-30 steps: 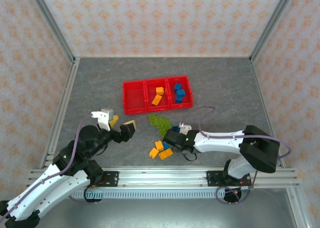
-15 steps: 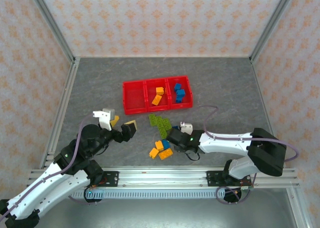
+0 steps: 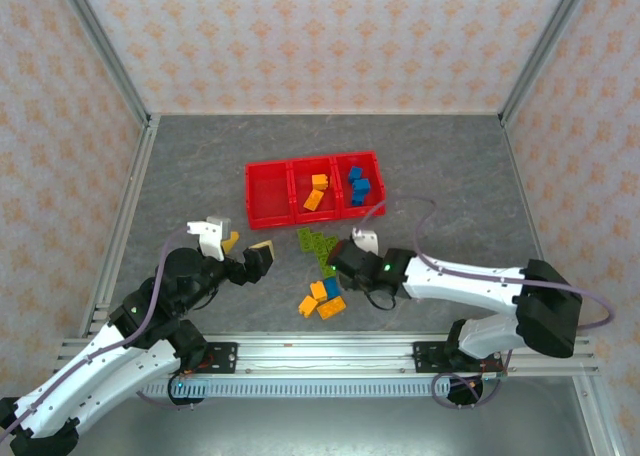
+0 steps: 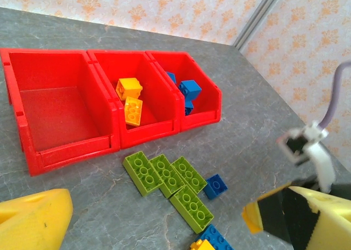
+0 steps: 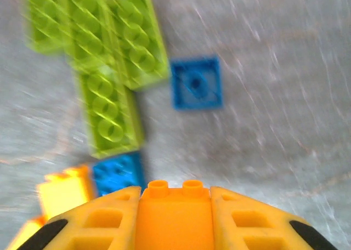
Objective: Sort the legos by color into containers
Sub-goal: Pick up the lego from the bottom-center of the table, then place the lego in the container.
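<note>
Pinching an orange brick [image 5: 174, 220] between its two yellow fingers [image 5: 93, 228], the right gripper [image 5: 175, 206] hangs low over the loose pile. The brick's two top studs stand clear of the grip; its lower part is cut off by the frame edge. The wrist view beyond it is smeared with blur. Four lime-green bricks [image 5: 109, 58] lie side by side and touching on the grey table [image 5: 274, 140]. A blue square brick [image 5: 196, 83] lies just beside them, and a second blue brick [image 5: 118, 173] lies nearer the fingers. A yellow brick [image 5: 63, 192] at the left is half cut off. From above, this gripper's fingertips are hidden under its own wrist.

The left gripper [image 3: 246, 248] is spread wide and holds nothing, hovering apart from the pile.

Farther back sits the red tray [image 4: 71, 146]. Its middle compartment holds two orange-yellow bricks [image 4: 130, 99]. Its right compartment holds blue bricks [image 4: 189, 91], partly hidden behind the dividing wall, so their number is unclear.
</note>
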Robot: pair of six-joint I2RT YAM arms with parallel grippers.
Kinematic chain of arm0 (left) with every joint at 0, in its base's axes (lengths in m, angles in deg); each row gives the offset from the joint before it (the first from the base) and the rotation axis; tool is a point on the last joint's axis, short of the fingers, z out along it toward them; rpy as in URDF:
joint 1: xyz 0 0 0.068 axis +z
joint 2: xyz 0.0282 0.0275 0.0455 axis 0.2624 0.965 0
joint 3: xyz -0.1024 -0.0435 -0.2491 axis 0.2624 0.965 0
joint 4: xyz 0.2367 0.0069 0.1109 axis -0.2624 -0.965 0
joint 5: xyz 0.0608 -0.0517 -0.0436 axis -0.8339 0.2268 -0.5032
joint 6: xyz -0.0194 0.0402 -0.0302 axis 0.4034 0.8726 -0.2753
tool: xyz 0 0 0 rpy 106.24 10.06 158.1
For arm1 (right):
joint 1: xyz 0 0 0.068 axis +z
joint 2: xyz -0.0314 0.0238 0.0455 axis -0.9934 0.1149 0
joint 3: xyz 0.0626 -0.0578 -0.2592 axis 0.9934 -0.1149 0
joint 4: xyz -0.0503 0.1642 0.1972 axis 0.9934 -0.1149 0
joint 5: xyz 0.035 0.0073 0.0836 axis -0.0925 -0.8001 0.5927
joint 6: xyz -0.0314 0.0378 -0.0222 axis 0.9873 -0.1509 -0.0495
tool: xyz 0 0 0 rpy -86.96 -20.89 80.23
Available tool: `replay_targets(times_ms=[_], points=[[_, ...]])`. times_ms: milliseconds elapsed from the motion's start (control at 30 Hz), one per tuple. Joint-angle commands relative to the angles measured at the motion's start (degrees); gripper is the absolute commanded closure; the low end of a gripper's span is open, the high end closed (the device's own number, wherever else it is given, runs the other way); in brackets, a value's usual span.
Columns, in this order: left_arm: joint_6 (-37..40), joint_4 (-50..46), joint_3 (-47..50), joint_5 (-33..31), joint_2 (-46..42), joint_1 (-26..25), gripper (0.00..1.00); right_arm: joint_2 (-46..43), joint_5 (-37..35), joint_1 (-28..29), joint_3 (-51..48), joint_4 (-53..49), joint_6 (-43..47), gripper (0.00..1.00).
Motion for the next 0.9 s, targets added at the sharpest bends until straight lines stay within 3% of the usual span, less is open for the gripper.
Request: replay_targets(times_ms=[0,267,467,667,767,867], points=[[-0.1,1.8,0.3,0.3,0.0,-0.4,0.01,-1.7,-4.5,-3.6,6.2,-1.1,6.8,0.72],[-0.1,1.8,0.3,0.1,0.0,-0.4,0.01,10.1,1.5,-15.0,22.2,8.7,19.5,0.75],[-0.1,1.6,0.2,-0.5,-0.6,-0.4,0.01,29.4,6.7,-18.1,39.5,8.1,24.8,0.75],[-0.1,1.7,0.3,-0.9,-1.9,-0.4,0.01,41.7,5.1,-19.6,51.8,5.2,27.8,0.75],[0.0,1.4,0.1,-1.9,-2.1,-0.3,0.01,43.9,5.5,-20.0,54.3,4.8,27.9,0.64],[0.1,1.1,0.0,-3.1,-2.2,-0.4,0.01,44.2,4.7,-20.0,55.3,3.8,27.7,0.39]])
